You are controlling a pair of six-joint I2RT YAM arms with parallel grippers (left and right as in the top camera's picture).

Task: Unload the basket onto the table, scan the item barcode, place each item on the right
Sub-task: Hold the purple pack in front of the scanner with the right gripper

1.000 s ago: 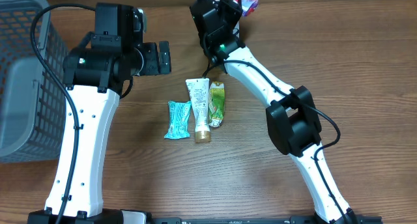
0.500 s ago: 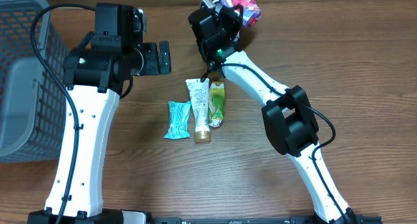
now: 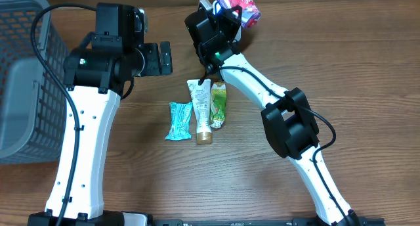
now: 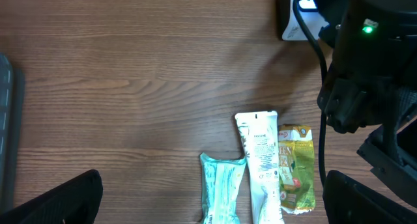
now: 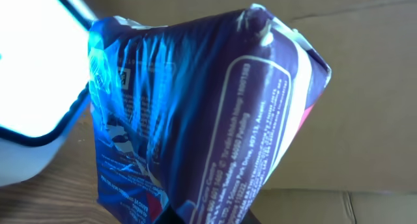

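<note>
- A wooden desk [image 3: 367, 88] is seen from above, with two white and black robot arms reaching in from the near edge.
- The right arm stretches to the far side of the desk. Its right tool [image 3: 223, 14] is clamped together on a glossy pouch [image 3: 237, 1], the item to be scanned.
- The pouch is purple and blue with a pink patch. It is held up off the desk at the far edge, above the middle of the scene.
- In the right wrist view the pouch [image 5: 195, 113] fills most of the frame, crinkled and shiny. Small white print sits inside a rounded outline on its side, too blurred to read.
- Just left of the pouch in that view is a bright white panel [image 5: 29, 87] with a dark rim. Glare hides what it is.
- The left tool [image 3: 162, 58] hangs above the desk left of centre, its jaws spread wide apart and holding nothing.
- In the left wrist view, one dark fingertip [image 4: 58, 201] shows at each lower corner.
- Three items lie side by side on the desk between the arms: a teal packet [image 3: 178, 121], a white tube [image 3: 201, 111] and a green and yellow sachet [image 3: 218, 104].
- The tube touches the sachet along one edge; the teal packet lies just beside the tube.
- A grey mesh basket [image 3: 26, 88] stands at the left edge of the desk.
</note>
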